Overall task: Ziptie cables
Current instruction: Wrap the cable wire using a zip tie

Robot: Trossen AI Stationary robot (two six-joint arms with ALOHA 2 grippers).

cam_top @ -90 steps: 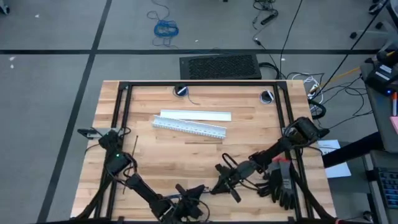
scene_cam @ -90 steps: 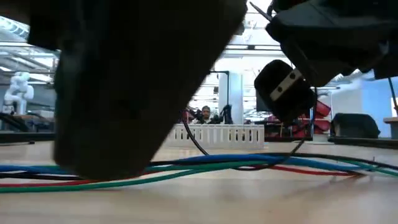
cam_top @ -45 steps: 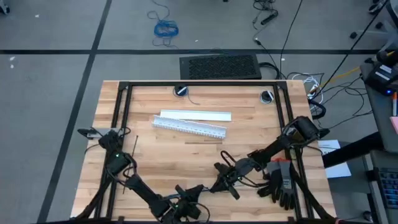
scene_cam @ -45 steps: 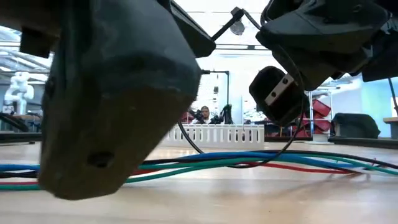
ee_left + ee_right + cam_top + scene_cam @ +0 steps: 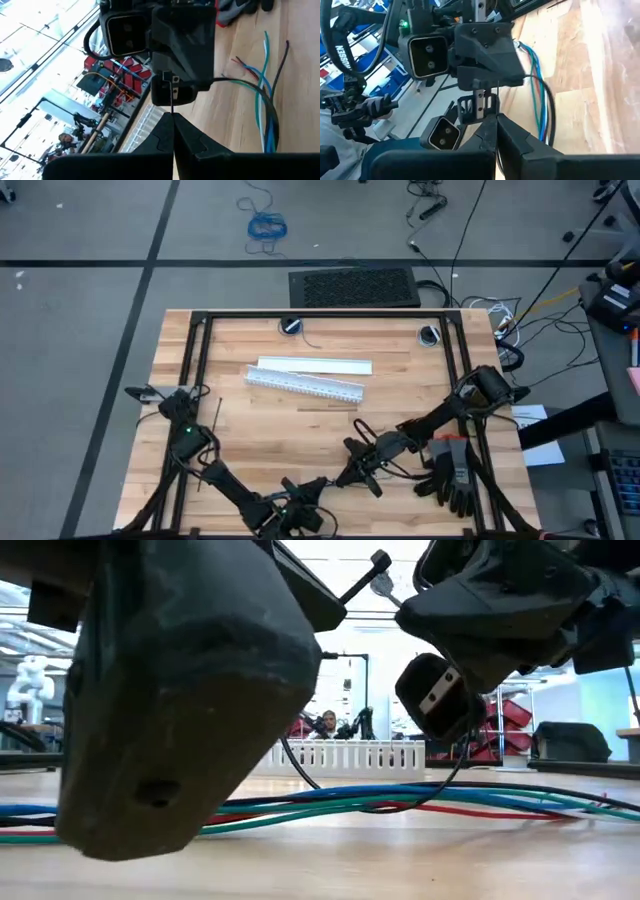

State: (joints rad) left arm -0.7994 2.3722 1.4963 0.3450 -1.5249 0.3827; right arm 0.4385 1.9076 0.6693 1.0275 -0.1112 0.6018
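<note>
The cables (image 5: 400,802) lie under both closed pincers, left (image 5: 487,92) and right (image 5: 170,92), pinching a ziptie (image 5: 172,102).

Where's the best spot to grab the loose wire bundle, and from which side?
Grip the cables where they run together, not the fanned ends. They lie flat on the table, so come from above, straddling the run. Left pincer and right pincer, toward the table's front, both pinch a ziptie.

Right gripper (image 5: 352,470) slightly farther toward the left gripper (image 5: 300,510), no higher above the cables (image 5: 420,802).
</note>
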